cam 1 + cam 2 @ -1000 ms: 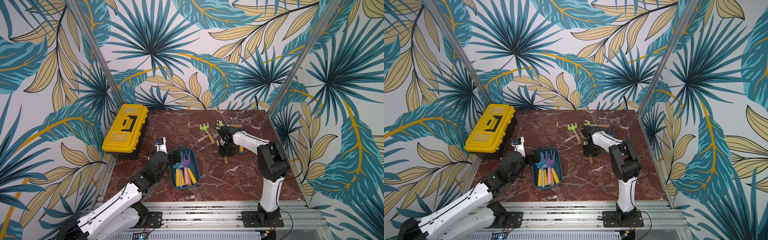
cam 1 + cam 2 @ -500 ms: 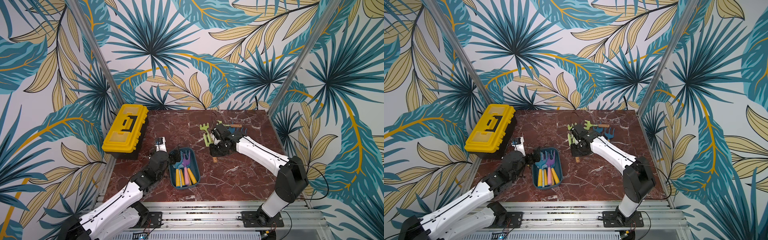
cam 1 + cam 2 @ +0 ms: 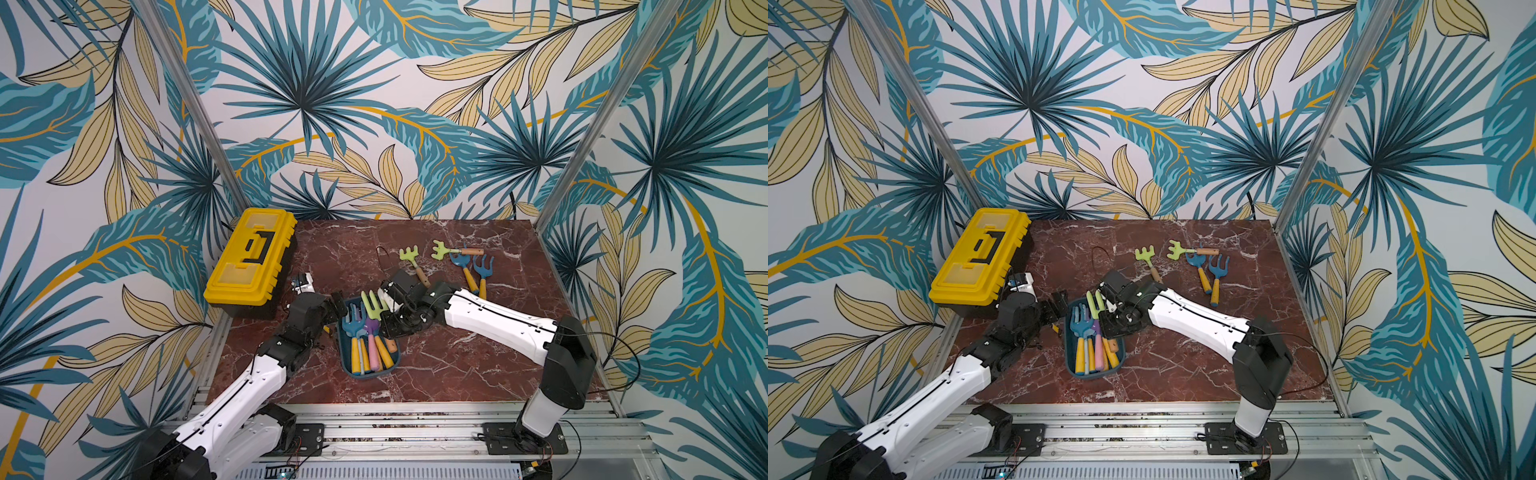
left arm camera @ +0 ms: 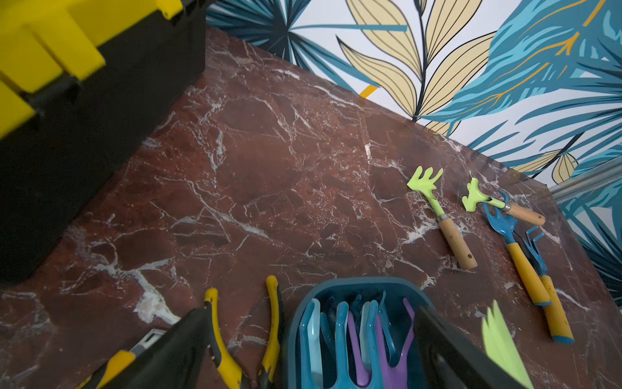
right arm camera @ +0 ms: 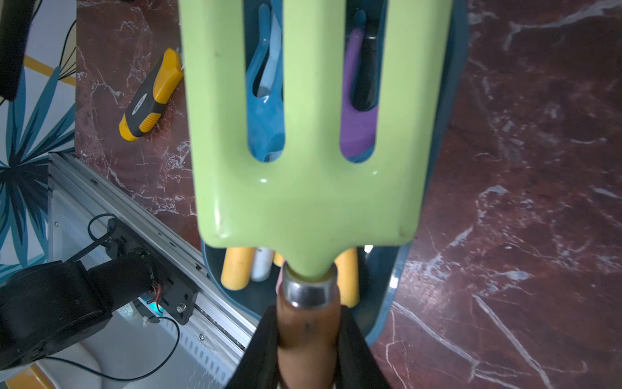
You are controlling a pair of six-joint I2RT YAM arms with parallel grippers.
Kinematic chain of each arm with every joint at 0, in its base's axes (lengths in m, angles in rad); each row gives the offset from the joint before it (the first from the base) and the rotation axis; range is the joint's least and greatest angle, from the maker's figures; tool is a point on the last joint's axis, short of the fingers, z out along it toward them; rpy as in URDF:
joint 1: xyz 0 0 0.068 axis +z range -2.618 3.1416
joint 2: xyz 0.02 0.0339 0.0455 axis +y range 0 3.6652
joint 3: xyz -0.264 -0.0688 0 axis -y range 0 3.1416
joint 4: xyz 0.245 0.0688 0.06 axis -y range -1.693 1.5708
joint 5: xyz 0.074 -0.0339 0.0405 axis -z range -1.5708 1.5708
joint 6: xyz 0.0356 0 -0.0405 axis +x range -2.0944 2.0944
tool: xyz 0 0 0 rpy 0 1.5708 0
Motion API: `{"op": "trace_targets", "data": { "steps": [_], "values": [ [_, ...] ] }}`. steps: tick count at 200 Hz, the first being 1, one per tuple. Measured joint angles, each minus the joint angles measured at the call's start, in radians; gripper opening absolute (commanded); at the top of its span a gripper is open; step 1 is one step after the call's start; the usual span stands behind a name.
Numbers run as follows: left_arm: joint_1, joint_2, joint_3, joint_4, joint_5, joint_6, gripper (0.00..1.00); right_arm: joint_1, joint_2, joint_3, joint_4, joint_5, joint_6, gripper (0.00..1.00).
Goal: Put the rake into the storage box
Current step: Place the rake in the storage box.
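Note:
The rake (image 5: 303, 188) has a light green three-tined head and a brown wooden handle. My right gripper (image 5: 308, 336) is shut on that handle. In both top views the rake (image 3: 371, 302) (image 3: 1094, 302) hangs over the far end of the storage box (image 3: 368, 375) (image 3: 1096, 376), tines pointing away from the right gripper (image 3: 388, 323) (image 3: 1113, 320). The box is a shallow dark teal tray (image 5: 451, 101) holding several toy tools. My left gripper (image 3: 336, 315) (image 3: 1059, 309) (image 4: 313, 336) stands open at the box's (image 4: 353, 281) far left corner, holding nothing.
A yellow toolbox (image 3: 249, 257) stands at the back left. Two green rakes (image 3: 411, 259) (image 3: 453, 250) and two blue forks (image 3: 476, 272) lie at the back right. Yellow-handled pliers (image 4: 274, 316) and a utility knife lie left of the box.
My right arm has swung left and forward from the back right of the table, carrying the rake to a spot over the storage box. The left arm has moved a little.

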Motion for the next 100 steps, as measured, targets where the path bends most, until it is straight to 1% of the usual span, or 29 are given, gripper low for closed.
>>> {"op": "trace_targets", "data": {
  "steps": [39,100],
  "values": [
    [0.029,0.000,-0.006,0.000,0.051,-0.023,1.00,0.023,0.085,0.032,0.004,0.012,0.029,0.20],
    [0.037,-0.011,-0.007,0.000,0.078,-0.037,1.00,0.037,0.145,0.051,0.005,0.024,0.044,0.20]
  ]
}}
